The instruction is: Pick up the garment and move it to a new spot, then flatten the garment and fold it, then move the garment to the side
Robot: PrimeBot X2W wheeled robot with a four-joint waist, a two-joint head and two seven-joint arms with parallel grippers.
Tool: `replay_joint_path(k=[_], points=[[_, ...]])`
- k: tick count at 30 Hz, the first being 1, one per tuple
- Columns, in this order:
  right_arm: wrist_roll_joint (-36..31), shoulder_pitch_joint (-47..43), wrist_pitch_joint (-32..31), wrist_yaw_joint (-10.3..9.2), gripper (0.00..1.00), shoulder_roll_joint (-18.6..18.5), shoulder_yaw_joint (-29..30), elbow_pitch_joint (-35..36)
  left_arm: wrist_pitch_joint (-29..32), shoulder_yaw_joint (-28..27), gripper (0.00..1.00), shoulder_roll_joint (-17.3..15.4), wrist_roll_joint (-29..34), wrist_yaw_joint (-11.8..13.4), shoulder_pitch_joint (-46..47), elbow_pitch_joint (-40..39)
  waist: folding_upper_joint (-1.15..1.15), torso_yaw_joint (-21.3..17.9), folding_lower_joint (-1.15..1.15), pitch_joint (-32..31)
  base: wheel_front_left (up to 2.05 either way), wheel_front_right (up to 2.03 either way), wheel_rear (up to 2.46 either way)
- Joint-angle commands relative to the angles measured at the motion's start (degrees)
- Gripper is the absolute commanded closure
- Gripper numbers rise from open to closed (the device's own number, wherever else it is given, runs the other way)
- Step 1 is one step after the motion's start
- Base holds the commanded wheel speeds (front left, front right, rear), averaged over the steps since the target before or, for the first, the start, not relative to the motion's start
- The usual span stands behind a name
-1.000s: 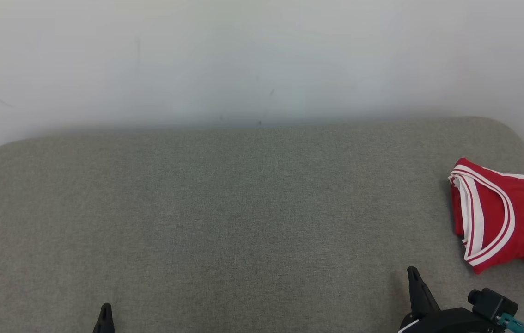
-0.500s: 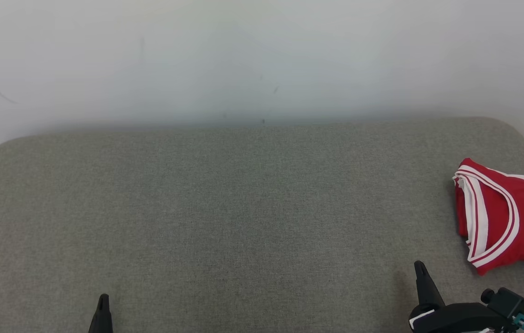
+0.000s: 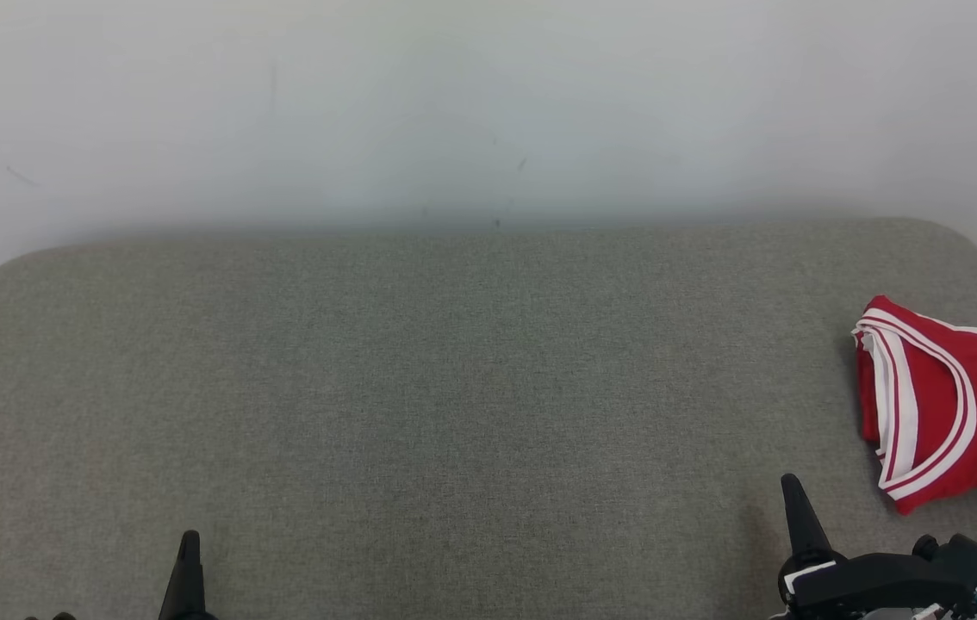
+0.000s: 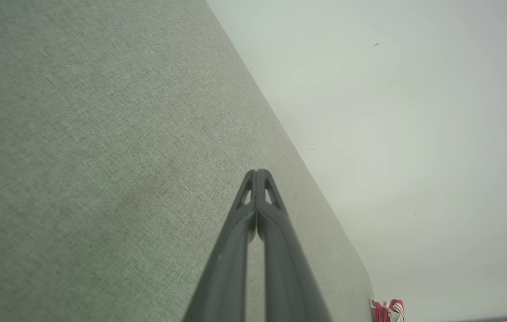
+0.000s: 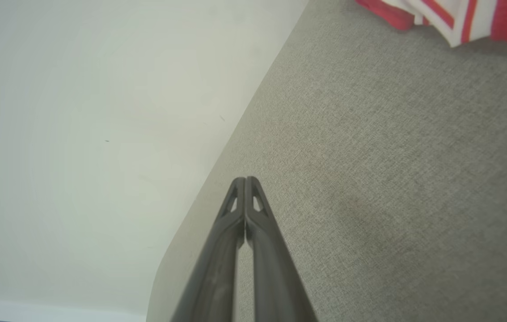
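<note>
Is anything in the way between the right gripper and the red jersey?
Nothing visible. Only bare grey cushion lies between the shut right gripper and the jersey, which sits ahead and to its right.

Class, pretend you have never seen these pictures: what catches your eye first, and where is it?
The red jersey with white trim, at the right edge of the grey surface, stands out first. Then the two pincers, shut and empty, at the bottom of the head view: the left pincer lower left, the right pincer lower right, near the jersey but apart from it.
</note>
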State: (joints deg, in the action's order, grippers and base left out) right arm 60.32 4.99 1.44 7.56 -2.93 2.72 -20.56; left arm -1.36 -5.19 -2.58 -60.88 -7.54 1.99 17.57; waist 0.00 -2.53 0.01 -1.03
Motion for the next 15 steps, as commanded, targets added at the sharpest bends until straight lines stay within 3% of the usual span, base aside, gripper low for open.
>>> replay_joint_path(k=[1,15], points=[[1.73,1.17,-0.44,-0.06,1.00,0.03,0.26,1.00,0.35,-0.18,1.00,-0.30,-1.91,0.04,1.35,-0.88,0.00,0.07,0.00,0.03,0.00,0.00,0.00],[10.08,1.21,-2.53,-0.08,1.00,0.05,1.28,2.63,2.50,-0.52,1.00,-0.33,-9.95,0.06,2.32,-1.65,0.00,0.62,0.00,0.30,0.00,0.00,0.00]])
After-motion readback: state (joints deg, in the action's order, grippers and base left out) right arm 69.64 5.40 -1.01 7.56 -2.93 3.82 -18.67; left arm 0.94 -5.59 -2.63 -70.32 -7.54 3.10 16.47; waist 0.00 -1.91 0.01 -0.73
